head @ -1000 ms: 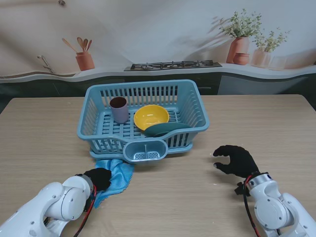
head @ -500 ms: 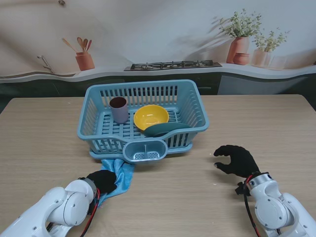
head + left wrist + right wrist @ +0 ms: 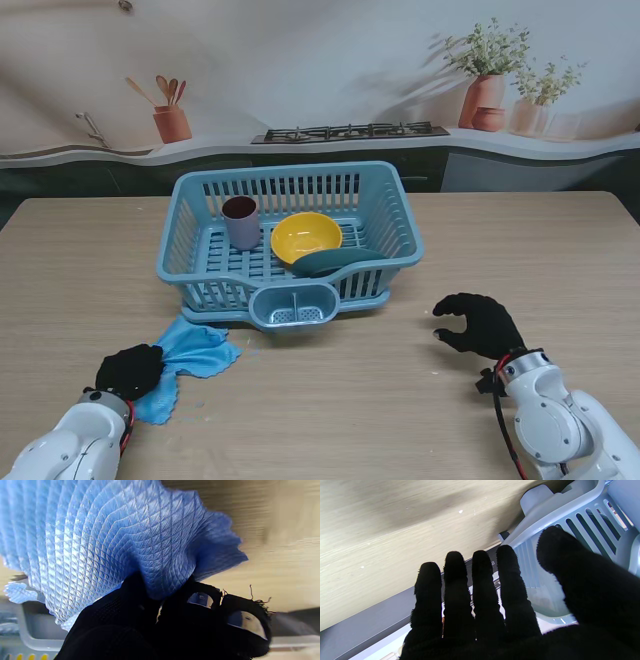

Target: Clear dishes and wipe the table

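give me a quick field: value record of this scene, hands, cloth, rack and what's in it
left hand: shut on the blue cloth, on the table nearer to me than the rack
right hand: open, holding nothing, right of the rack
dish rack: blue, mid-table
in rack: purple cup upright, yellow bowl, dark green dish
table: wooden

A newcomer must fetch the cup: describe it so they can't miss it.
Find the blue dish basket in the middle of the wooden table. Inside, at its far left corner, stands the cup, upright beside the yellow bowl. It alone is tall and mauve with a dark inside.
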Controlling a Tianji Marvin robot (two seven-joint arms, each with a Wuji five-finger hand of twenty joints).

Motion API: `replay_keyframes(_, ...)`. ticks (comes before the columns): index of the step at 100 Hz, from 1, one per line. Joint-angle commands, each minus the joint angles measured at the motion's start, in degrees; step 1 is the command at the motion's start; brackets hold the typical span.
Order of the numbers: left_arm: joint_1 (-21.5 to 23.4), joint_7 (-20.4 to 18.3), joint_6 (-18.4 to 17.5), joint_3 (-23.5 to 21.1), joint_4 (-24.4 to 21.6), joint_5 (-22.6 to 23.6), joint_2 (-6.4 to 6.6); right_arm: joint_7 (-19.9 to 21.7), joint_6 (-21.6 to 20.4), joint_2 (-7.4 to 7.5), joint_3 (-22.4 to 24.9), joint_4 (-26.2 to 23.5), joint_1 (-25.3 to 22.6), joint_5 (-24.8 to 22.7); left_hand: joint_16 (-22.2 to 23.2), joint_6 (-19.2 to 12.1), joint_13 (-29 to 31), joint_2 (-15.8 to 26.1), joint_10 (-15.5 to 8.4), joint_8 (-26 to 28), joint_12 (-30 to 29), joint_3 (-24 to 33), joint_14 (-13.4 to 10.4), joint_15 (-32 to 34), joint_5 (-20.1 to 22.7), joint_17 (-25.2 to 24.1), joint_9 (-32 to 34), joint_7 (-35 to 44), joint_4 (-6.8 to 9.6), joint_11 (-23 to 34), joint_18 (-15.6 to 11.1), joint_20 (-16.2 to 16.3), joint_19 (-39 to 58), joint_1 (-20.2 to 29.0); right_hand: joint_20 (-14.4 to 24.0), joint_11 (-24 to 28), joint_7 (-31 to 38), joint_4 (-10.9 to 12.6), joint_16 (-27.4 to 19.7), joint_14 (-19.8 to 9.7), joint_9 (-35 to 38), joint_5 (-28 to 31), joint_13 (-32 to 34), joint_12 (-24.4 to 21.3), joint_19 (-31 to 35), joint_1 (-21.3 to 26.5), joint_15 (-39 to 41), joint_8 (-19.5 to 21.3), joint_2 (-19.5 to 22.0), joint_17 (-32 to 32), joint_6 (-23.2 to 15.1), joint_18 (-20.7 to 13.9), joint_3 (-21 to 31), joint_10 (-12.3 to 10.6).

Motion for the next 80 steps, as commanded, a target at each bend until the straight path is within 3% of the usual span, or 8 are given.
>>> replay_keyframes(1, 2.58, 0.32, -0.22, -1.17, 4.4, 0.53, -0.13, 0.62, -0.16, -0.16, -0.14, 0.03, -0.04, -0.23, 0.42, -8.56, 1.35, -8.45, 4.48, -2.32, -0.22, 2.3, 1.52, 2.22, 0.65, 1.27, -0.8, -0.95, 5.88, 0.03, -5.36, -0.53, 14.81, 10.63, -0.37, -0.32, -0.05, 1.07, 0.13, -0.8, -1.0, -1.26, -1.37, -0.53, 0.68, -0.55, 0.1, 0.32, -0.41, -0.47, 0.38, 0.52, -0.26, -0.44)
replay_keyframes(24, 4.6, 8.34, -1.41, -4.46, 6.04, 1.58, -0.78, 0.47, -0.04, -0.18, -0.23, 0.15, 0.03, -0.26, 0.44, -8.56, 1.37, -8.28, 4.35, -2.25, -0.19, 2.05, 1.51, 2.22, 0.64, 1.27, -0.88, -1.05, 5.92, 0.04, -5.39, -0.5, 14.76, 10.66, -0.36, -0.3, -0.03, 1.09, 0.13, -0.8, -1.05, -1.3, -1.41, -0.56, 0.68, -0.43, 0.11, 0.28, -0.44, -0.55, 0.45, 0.54, -0.25, -0.42)
replay_keyframes(40, 3.61, 9.01, -0.87, -3.62, 7.14, 0.73, -0.87, 0.46, -0.02, -0.18, -0.3, 0.22, 0.12, -0.24, 0.45, -8.49, 1.37, -8.24, 4.44, -2.25, -0.24, 1.88, 1.5, 2.22, 0.57, 1.23, -0.97, -1.17, 5.97, -0.03, -5.33, -0.56, 14.63, 10.73, -0.34, -0.31, -0.03, 1.1, 0.15, -0.75, -1.11, -1.31, -1.38, -0.58, 0.69, -0.44, 0.14, 0.25, -0.38, -0.55, 0.44, 0.42, -0.26, -0.48)
replay_keyframes(56, -0.94, 9.95, -0.41, -1.1, 10.98, -1.54, -0.87, 0.34, 0.0, -0.19, -0.27, 0.26, 0.1, -0.29, 0.43, -8.42, 1.28, -8.25, 4.54, -2.35, -0.36, 1.83, 1.49, 2.14, 0.64, 1.22, -1.01, -1.31, 6.05, -0.12, -5.12, -0.63, 14.53, 10.82, -0.31, -0.27, 0.01, 1.12, 0.15, -0.79, -1.07, -1.28, -1.45, -0.58, 0.72, -0.36, 0.14, 0.25, -0.34, -0.55, 0.43, 0.51, -0.27, -0.38)
replay_keyframes(80, -11.58, 12.93, -0.97, 2.91, 19.98, -3.57, -0.64, -0.01, 0.36, -0.27, -0.49, 0.49, 0.21, -0.19, 0.31, -8.57, 1.5, -8.45, 4.24, -2.33, -0.44, 2.0, 1.25, 1.98, 0.54, 1.29, -0.8, -1.08, 5.99, 0.2, -5.38, -0.59, 14.66, 10.58, -0.31, -0.24, 0.01, 1.14, 0.14, -0.81, -1.02, -1.28, -1.49, -0.58, 0.67, -0.31, 0.12, 0.22, -0.18, -0.67, 0.41, 0.42, -0.31, -0.39)
